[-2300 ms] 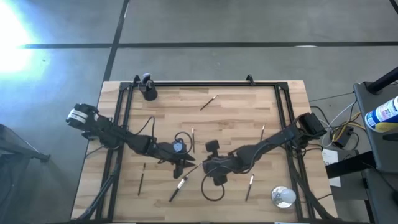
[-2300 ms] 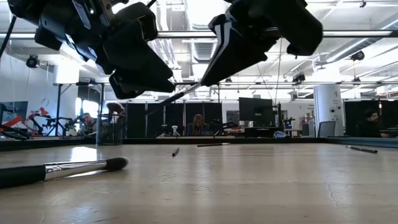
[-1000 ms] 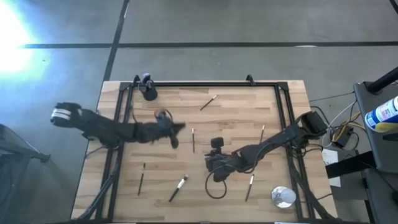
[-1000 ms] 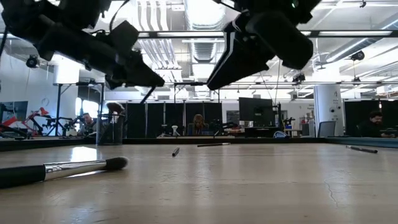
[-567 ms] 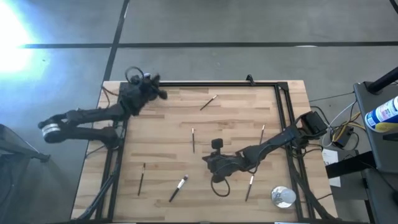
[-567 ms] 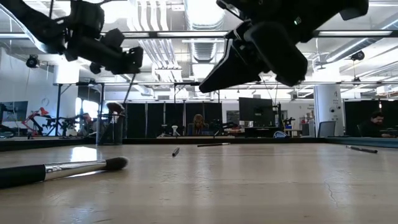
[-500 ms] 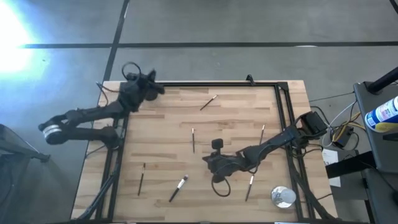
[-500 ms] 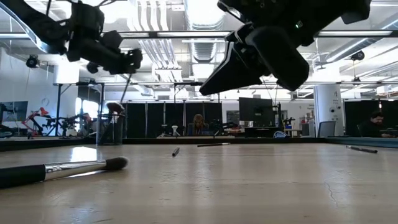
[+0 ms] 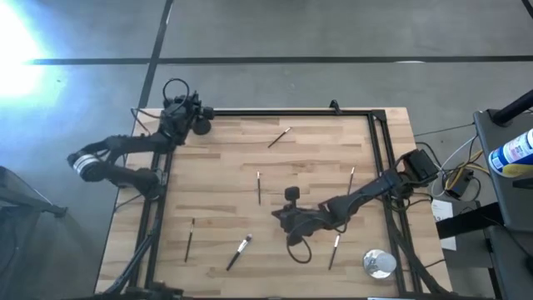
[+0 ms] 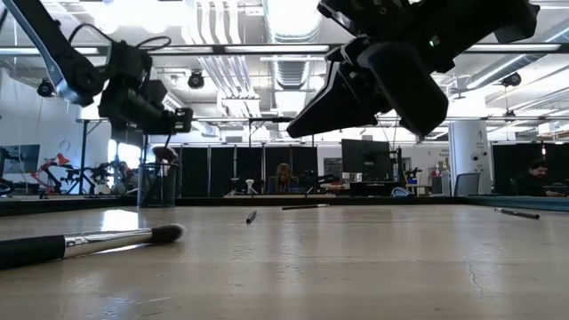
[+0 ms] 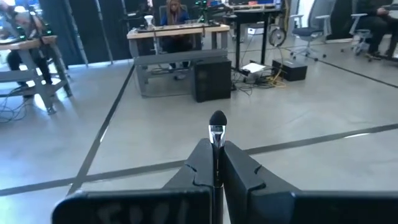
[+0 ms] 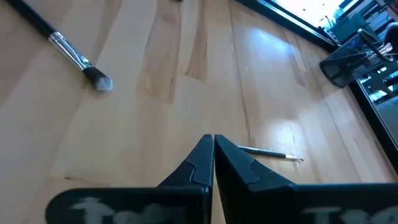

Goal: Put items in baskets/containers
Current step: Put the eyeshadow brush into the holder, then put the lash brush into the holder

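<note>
Since before, our left hand carried one slim dark-handled makeup brush, clamped, from mid-tabletop to the small black cylindrical cup. Our right hand waits together and empty. Six brushes remain scattered on the wooden tabletop.

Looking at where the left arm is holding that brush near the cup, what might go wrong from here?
1. The left gripper pinches the brush low on its handle, so it may tilt and miss the black cup.
2. The cup sits at the table edge; a nudge might tip it off.
3. The right gripper hangs shut and low over the table.
</note>
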Tool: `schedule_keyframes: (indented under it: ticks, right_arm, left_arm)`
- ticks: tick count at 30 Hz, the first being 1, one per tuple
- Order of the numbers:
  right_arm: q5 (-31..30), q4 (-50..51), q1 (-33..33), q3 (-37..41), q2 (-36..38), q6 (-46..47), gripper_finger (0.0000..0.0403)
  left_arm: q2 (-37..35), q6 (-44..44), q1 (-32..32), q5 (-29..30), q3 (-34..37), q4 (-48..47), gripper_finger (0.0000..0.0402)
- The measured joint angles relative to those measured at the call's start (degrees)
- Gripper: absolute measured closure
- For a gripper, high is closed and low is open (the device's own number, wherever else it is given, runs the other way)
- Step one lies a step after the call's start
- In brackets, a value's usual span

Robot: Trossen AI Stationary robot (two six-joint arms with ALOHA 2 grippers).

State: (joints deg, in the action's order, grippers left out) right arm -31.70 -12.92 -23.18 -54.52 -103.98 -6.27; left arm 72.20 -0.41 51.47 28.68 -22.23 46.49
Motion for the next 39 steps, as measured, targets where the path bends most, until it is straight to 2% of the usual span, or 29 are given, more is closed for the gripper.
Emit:
schedule_keyframes:
  ticks: [4,8,13,17,25,31,35,39]
  right_arm:
    - [0.00,0.05,-0.43,0.06,0.00,-0.16,0.0394]
    - [0.00,0.08,-0.57,-0.09,0.00,-0.46,0.0394]
    - [0.00,-0.42,-0.57,-0.13,0.00,-1.30,0.0394]
    - [0.02,-0.95,-0.57,-0.13,0.00,-1.32,0.0394]
    - [0.02,-1.19,-0.57,-0.13,0.00,0.23,0.0394]
    - [-1.41,-1.19,-0.74,-0.02,0.00,2.89,0.0394]
    - [-4.88,-1.51,-1.45,1.03,0.00,5.58,0.0394]
    - [-5.86,-6.85,-2.20,4.25,0.00,6.57,0.0394]
  left_arm:
    - [3.87,-0.20,0.75,1.07,1.28,5.04,0.0393]
    - [7.08,-1.72,1.34,1.28,1.66,5.46,0.0388]
    - [9.28,-2.82,1.34,1.27,1.72,5.27,0.0352]
    - [7.77,-3.09,1.32,1.26,1.72,2.81,0.0329]
    - [-2.09,-3.04,1.30,-0.22,1.42,-7.20,0.0310]
    - [-13.41,-4.36,-0.33,-12.51,2.28,-17.38,0.0324]
    - [-21.03,-4.66,-6.18,-15.74,4.18,-22.73,0.0359]
    - [-26.31,-6.65,-15.83,-16.08,7.14,-25.62,0.0396]
